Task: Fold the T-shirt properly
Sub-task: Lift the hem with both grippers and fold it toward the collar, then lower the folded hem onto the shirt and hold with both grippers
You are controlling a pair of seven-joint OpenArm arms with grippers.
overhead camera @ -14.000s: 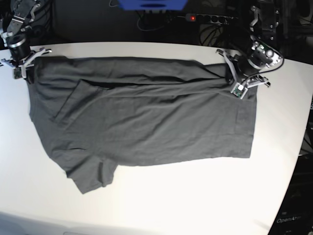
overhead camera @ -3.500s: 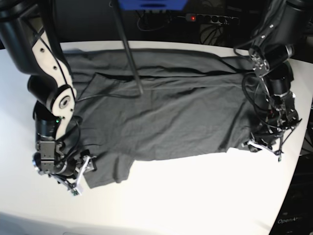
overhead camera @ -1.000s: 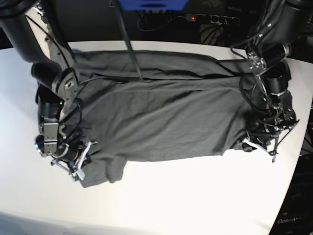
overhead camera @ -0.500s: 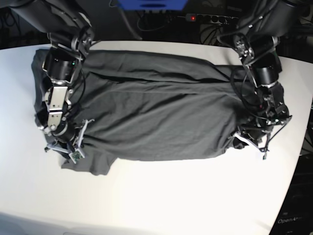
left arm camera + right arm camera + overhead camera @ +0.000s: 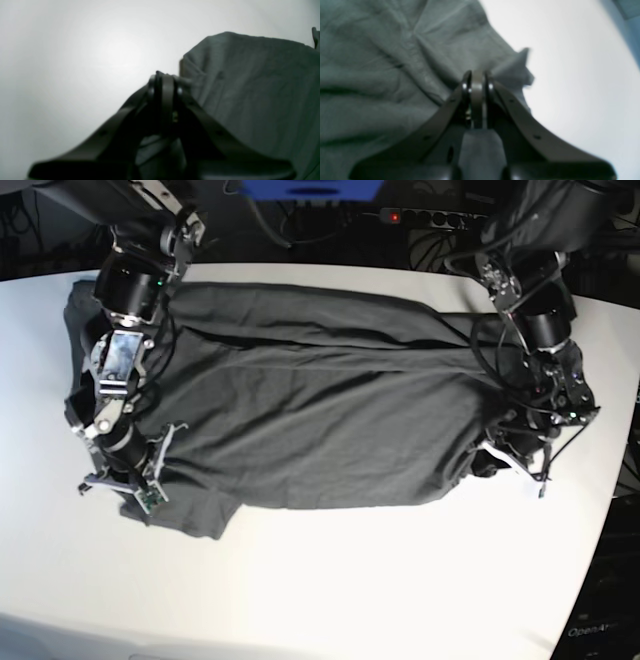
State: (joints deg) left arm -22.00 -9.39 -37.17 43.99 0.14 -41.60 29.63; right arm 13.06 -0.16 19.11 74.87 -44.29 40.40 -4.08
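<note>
The dark grey T-shirt [image 5: 320, 415] lies across the white table [image 5: 330, 580], sideways and creased, with its near edge drawn up. My left gripper [image 5: 503, 461] is at the shirt's right end, shut on a pinch of the hem. In the left wrist view the left gripper [image 5: 163, 76] has its fingertips pressed together, and T-shirt [image 5: 250, 87] cloth lies to its right. My right gripper [image 5: 127, 484] is at the shirt's left front corner by the sleeve. Seen from the right wrist camera, the right gripper [image 5: 477, 75] clamps a grey strip of the T-shirt [image 5: 382, 62].
A black power strip [image 5: 432, 219] with a red light and loose cables lie beyond the table's right edge. A blue object [image 5: 310, 188] sits at the top centre. The table's curved right edge [image 5: 612, 480] runs close to my left arm.
Both grippers have moved toward the front, the right one also inward. The shirt's near edge has drawn back from the table's front.
</note>
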